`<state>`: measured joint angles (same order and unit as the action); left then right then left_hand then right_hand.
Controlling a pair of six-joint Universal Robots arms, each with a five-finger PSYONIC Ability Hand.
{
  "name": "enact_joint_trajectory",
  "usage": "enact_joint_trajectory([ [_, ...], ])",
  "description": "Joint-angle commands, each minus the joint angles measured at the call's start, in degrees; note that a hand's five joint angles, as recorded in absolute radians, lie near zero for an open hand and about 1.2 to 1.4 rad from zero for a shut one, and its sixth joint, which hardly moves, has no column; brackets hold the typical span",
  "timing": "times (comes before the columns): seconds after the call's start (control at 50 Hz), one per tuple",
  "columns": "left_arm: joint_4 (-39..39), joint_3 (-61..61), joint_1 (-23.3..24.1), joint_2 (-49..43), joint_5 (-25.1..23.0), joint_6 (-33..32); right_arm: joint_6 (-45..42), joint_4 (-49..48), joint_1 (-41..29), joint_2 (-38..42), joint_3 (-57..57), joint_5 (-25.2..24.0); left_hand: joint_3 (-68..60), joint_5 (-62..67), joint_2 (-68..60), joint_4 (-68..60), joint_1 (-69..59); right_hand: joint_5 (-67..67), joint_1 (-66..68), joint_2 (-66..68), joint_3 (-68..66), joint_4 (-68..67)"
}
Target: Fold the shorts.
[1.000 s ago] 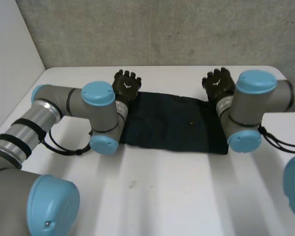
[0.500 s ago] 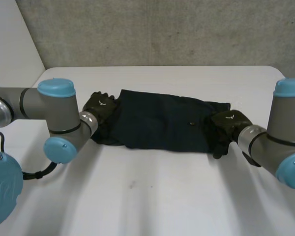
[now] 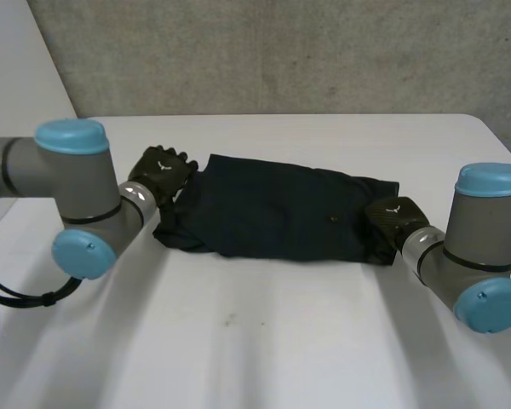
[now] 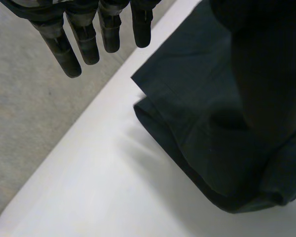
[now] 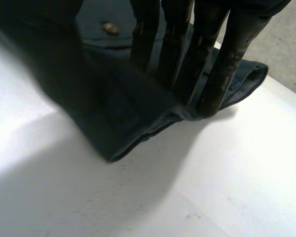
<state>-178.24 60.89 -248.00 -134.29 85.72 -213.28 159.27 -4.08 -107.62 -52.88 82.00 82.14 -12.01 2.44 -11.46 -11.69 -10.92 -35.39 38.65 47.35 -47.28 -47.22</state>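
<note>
Dark shorts (image 3: 281, 213) flat on worktop (image 3: 281, 341); left hand (image 3: 162, 170) at left end, fingers (image 4: 89, 44) straight, holding nothing; right hand (image 3: 392, 217) at right end, fingers (image 5: 222, 74) curling on hem, likely poised to fold.

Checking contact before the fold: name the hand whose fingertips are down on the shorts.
The right hand: its half-curled fingers touch down on the shorts' end. The left hand's straight fingers hang clear of the cloth.

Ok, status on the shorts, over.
Left hand open at the shorts left end, fingers off the cloth. Right hand half-closed, fingertips pressing the right end. Shorts spread on table, nothing in the way.
</note>
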Motion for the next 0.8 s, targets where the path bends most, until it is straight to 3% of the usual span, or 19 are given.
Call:
enact_joint_trajectory([
  [0.02, 0.0, 5.4, -0.3, 8.9, 0.1, 4.1, -2.0, -1.1, 2.2, -0.6, -0.4, 1.2, 1.1, -1.6, 0.6, 0.8, 0.0, -34.6, 41.3, 32.6, -32.7, -32.8],
  [0.18, 0.1, 10.9, -0.7, 17.6, -0.2, 9.8, -13.4, 5.5, 6.7, -8.7, 1.1, 2.0, 1.8, -2.2, 1.2, 1.5, 0.7, -34.6, 41.3, 32.6, -32.7, -32.8],
  [0.32, -0.6, 17.5, -0.7, 23.5, -0.6, 10.3, -32.2, 10.5, 9.7, -10.8, -2.8, 2.6, 2.0, -2.4, 1.4, 1.6, 0.9, -34.6, 41.3, 32.6, -32.7, -32.8],
  [0.38, -0.7, 18.9, -0.2, 23.9, -1.5, 10.4, -36.9, 10.8, 6.9, -10.6, -5.9, 2.7, 2.0, -2.4, 1.4, 1.6, 0.9, -34.6, 41.3, 32.6, -32.7, -32.8],
  [0.46, -0.8, 19.1, 0.2, 23.8, -1.8, 10.7, -39.8, 9.4, -2.1, -9.2, -10.5, 0.6, 2.0, -2.4, 1.4, 1.6, 0.9, -34.6, 41.3, 32.6, -32.7, -32.8],
  [0.58, -1.9, 17.3, 1.3, 23.4, -1.7, 12.4, -44.6, 4.4, -15.1, -4.3, -14.6, -9.0, 2.0, -2.4, 1.4, 1.6, 0.9, -34.6, 41.3, 32.6, -32.7, -32.8],
  [0.72, -3.1, 13.2, 1.8, 22.6, -1.1, 19.4, -45.4, 2.6, -19.8, 0.8, -14.3, -21.6, 2.0, -2.4, 1.4, 1.6, 0.9, -34.6, 41.3, 32.6, -32.7, -32.8],
  [0.8, -3.2, 11.4, 2.6, 22.2, -1.2, 24.7, -40.6, 2.1, -19.8, 1.3, -14.3, -24.6, 1.8, -2.2, 1.2, 1.5, 0.7, 22.3, -15.6, -24.3, 24.2, 24.2],
])
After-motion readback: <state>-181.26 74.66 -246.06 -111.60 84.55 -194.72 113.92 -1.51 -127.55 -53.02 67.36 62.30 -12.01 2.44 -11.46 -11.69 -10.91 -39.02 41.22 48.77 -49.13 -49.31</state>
